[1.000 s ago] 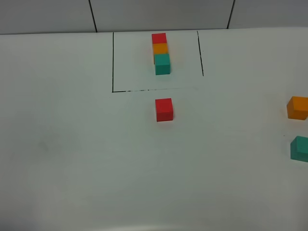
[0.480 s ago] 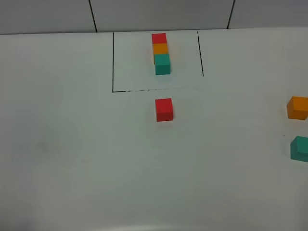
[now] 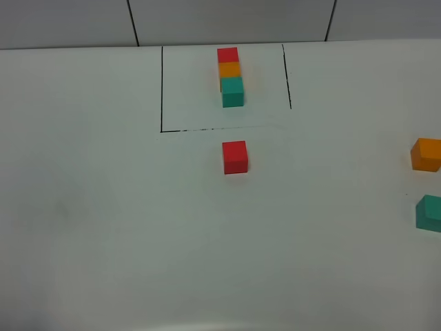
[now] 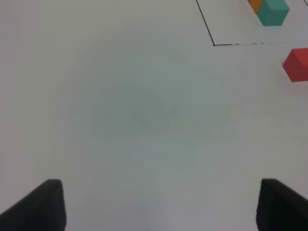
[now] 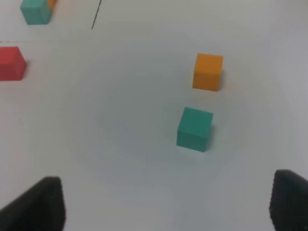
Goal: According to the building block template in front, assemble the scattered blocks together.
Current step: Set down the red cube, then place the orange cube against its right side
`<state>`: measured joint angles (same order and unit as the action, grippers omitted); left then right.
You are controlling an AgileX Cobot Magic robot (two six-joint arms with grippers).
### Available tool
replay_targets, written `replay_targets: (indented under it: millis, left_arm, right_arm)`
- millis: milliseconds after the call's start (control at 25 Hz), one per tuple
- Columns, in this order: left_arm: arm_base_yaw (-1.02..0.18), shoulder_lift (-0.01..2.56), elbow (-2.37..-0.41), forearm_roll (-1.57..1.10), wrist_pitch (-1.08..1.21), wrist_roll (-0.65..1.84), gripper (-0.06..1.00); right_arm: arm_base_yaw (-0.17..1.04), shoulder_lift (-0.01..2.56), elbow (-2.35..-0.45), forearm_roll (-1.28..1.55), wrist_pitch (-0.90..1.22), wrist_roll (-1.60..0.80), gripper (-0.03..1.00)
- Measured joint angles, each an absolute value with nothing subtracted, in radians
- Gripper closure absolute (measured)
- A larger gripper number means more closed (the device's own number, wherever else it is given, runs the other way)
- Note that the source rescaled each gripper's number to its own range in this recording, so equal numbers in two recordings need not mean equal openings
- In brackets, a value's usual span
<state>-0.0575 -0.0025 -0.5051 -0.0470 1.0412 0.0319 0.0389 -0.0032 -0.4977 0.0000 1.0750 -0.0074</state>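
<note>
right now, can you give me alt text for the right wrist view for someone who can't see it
A loose orange cube and teal cube sit close together but apart on a white table, ahead of the open right pincer. Farther off are a loose red cube and the teal end of the template.

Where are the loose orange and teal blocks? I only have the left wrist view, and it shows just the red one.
Observer: Far right on the table, apart from each other; the orange block lies farther back than the teal block.
Operator: Anything gripping them?
Observer: No. The right claw is open and empty, short of both.
Operator: Which colour am I missing up front?
Observer: Red. The template runs red, orange, teal, back to front.
</note>
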Motion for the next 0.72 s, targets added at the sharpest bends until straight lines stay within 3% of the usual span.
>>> replay_targets:
  millis: [120, 320, 720]
  left_arm:
    - [-0.058, -0.002, -0.505, -0.047, 1.041, 0.032, 0.2]
    - [-0.058, -0.002, -0.505, -0.047, 1.042, 0.032, 0.2]
    - [-0.058, -0.002, -0.505, -0.047, 1.042, 0.032, 0.2]
  right_arm:
    - [0.039, 0.074, -0.504, 0.0, 1.073, -0.013, 0.17]
    - [0.039, 0.399, -0.578, 0.005, 1.005, -0.051, -0.02]
    - [0.038, 1.253, -0.84, -0.02, 0.762, -0.049, -0.03]
